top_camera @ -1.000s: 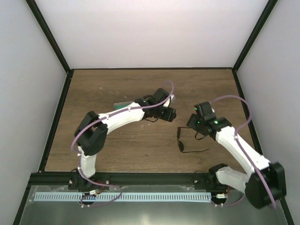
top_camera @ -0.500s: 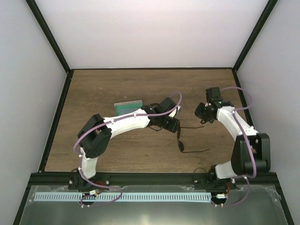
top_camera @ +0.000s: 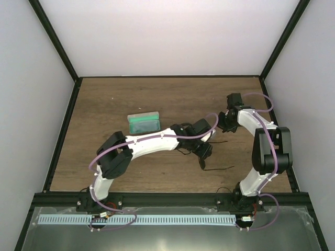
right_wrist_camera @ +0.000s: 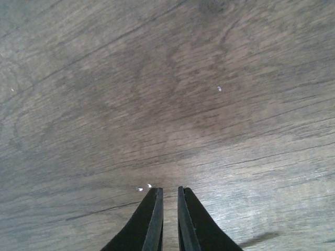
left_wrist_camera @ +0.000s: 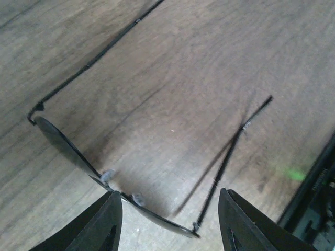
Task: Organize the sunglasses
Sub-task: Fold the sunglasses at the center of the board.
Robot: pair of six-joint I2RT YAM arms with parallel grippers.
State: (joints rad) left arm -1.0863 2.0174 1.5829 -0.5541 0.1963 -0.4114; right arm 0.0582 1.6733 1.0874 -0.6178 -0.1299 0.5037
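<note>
The sunglasses point(left_wrist_camera: 70, 152) lie unfolded on the table point(top_camera: 131, 94), right of centre toward the near side. They look light, thin-framed and easily bent, so the bridge is probably a safer hold than a slender temple. The left gripper point(left_wrist_camera: 167, 194) hovers spread wide over the lenses, grasping nothing, while the right gripper point(right_wrist_camera: 168, 191), farther right, is pinched nearly closed and empty.

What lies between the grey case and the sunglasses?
In the top external view, only the left arm reaches across the wood between the case and the sunglasses.
</note>
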